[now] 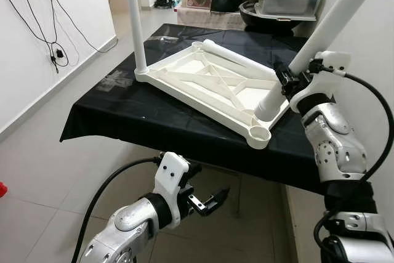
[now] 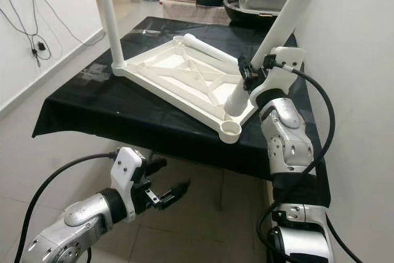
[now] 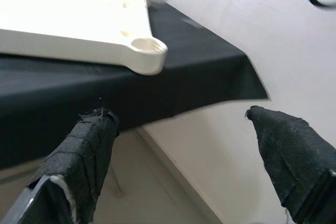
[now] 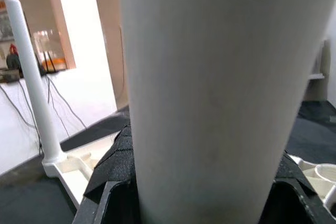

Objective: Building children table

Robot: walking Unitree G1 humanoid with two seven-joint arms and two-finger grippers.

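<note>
Closest to my head camera is my left gripper (image 1: 209,201), hanging in front of the bench (image 1: 123,112) edge over the floor, fingers spread with nothing in them. Up on the black-covered bench lies the white tabletop (image 1: 212,84), flipped underside up. One leg (image 1: 136,20) already stands upright in its near-left corner and another leg (image 1: 237,55) lies along the back edge. My right gripper (image 1: 284,81) is clamped around a third leg (image 1: 320,35), tilted, its low end at the near-right corner beside an empty socket (image 1: 260,133).

Left wrist cam: parted fingers (image 3: 79,156), that socket (image 3: 148,51) above them.

Right wrist cam: the held leg (image 4: 210,93) up close, the upright leg (image 4: 31,82) behind.
</note>
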